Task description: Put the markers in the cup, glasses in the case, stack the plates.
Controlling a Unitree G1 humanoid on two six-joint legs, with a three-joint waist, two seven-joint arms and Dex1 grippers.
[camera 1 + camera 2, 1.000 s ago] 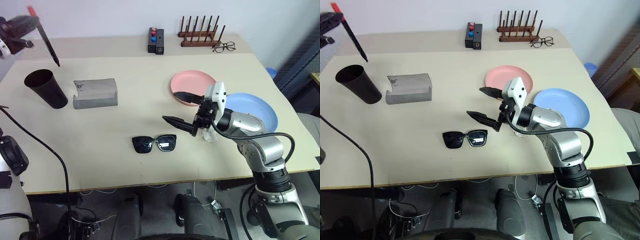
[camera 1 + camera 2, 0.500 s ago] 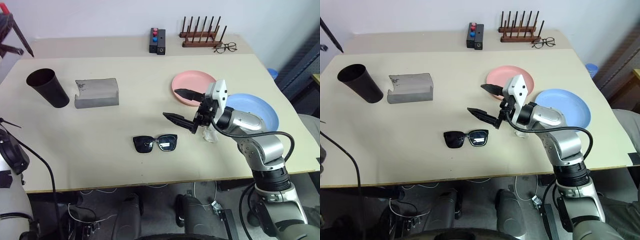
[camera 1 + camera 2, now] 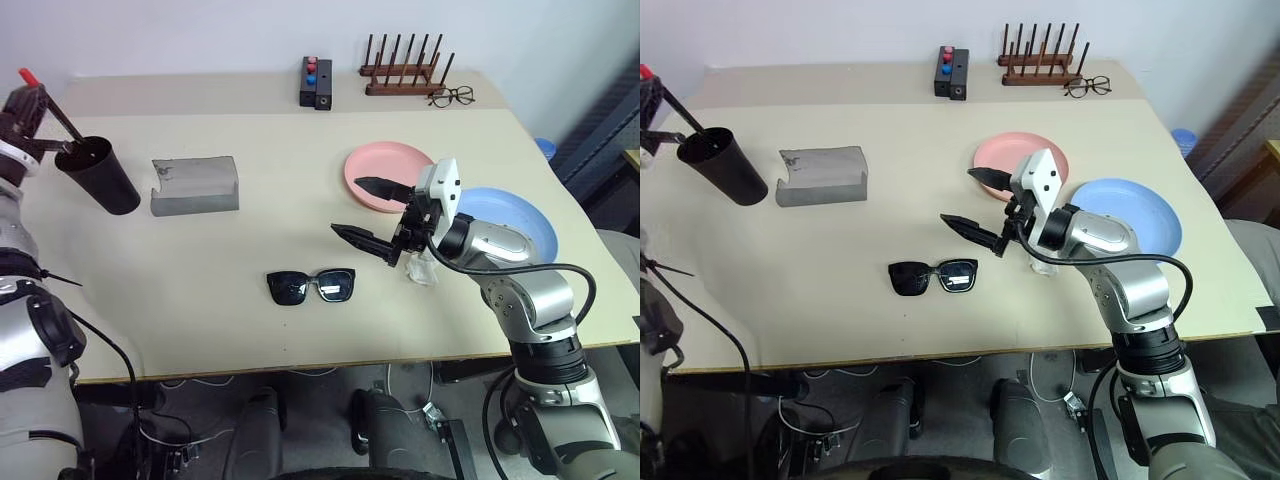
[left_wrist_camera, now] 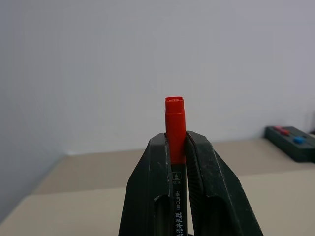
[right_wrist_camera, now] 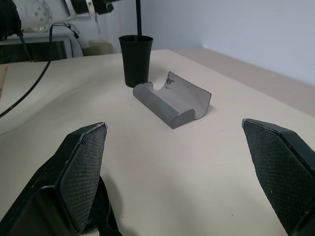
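My left gripper (image 3: 30, 108) is shut on the black marker (image 3: 55, 112) with the red cap (image 4: 175, 117). It holds the marker slanted at the table's far left, and the lower tip reaches the mouth of the dark cup (image 3: 100, 178). The grey case (image 3: 195, 186) lies just right of the cup. The black sunglasses (image 3: 311, 287) rest unfolded near the table's middle front. My right gripper (image 3: 350, 206) hovers open above and right of them, nothing between its fingers (image 5: 83, 172). Behind it sit the pink plate (image 3: 378, 165) and the blue plate (image 3: 515, 215), side by side.
A black box with red and blue buttons (image 3: 315, 82), a wooden peg rack (image 3: 405, 72) and clear-lens spectacles (image 3: 449, 95) line the back edge. A small clear object (image 3: 421, 271) lies under my right wrist. A cable hangs at the table's left front.
My left gripper has come down with the marker, bringing its lower tip from above the table to the cup's mouth. The right arm has stayed put.
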